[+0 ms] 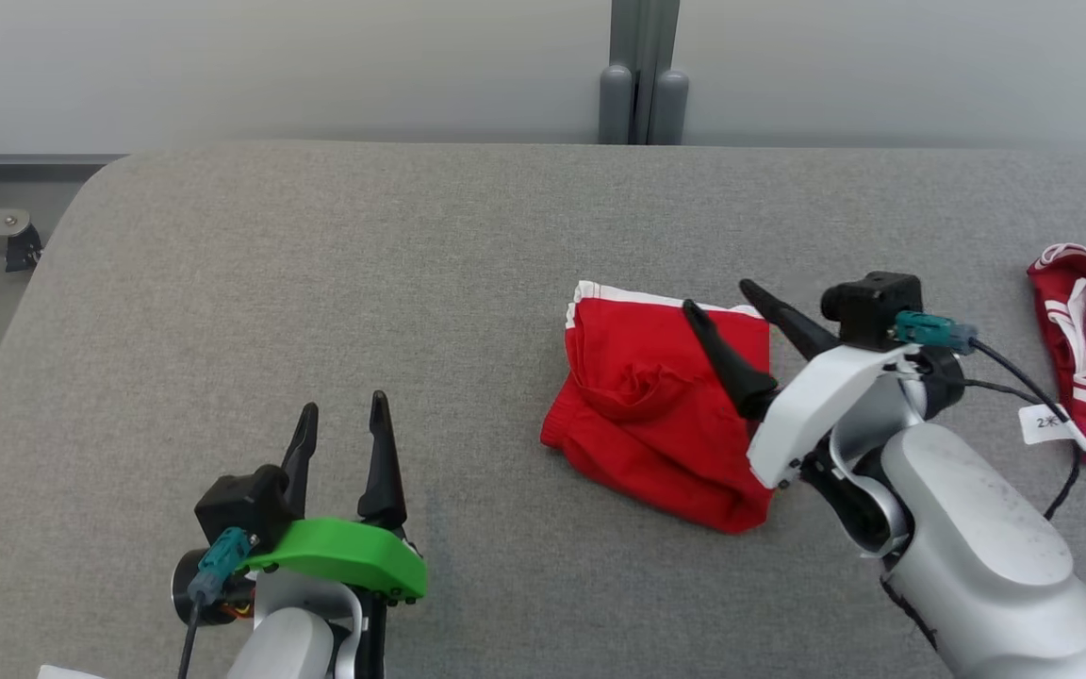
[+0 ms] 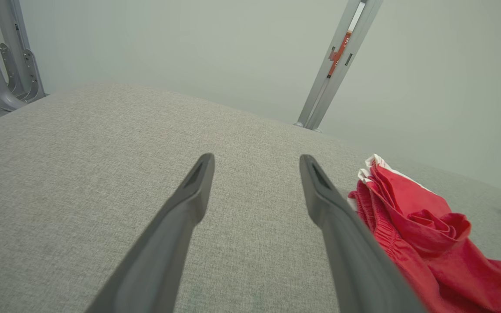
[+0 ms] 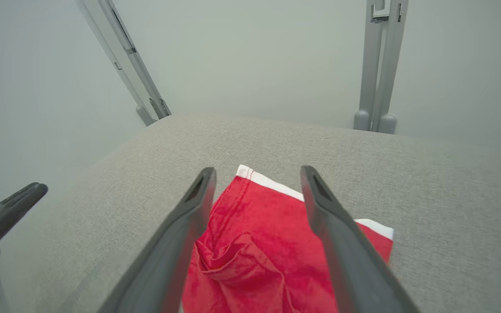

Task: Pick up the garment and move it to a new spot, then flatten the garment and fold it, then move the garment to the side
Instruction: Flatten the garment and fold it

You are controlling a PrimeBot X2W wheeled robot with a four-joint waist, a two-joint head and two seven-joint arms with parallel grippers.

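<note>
Red garment [image 1: 642,405], beneath spread right claw [image 1: 717,293]

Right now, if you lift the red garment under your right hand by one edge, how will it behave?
Probably floppy: the red garment shows soft creases and would likely unfold and droop. Thin, so likely light. The cloth-covered table may drag on it if pushed.

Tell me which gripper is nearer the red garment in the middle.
Right. The right gripper hangs open over the red garment; the left gripper sits apart to its left.
</note>
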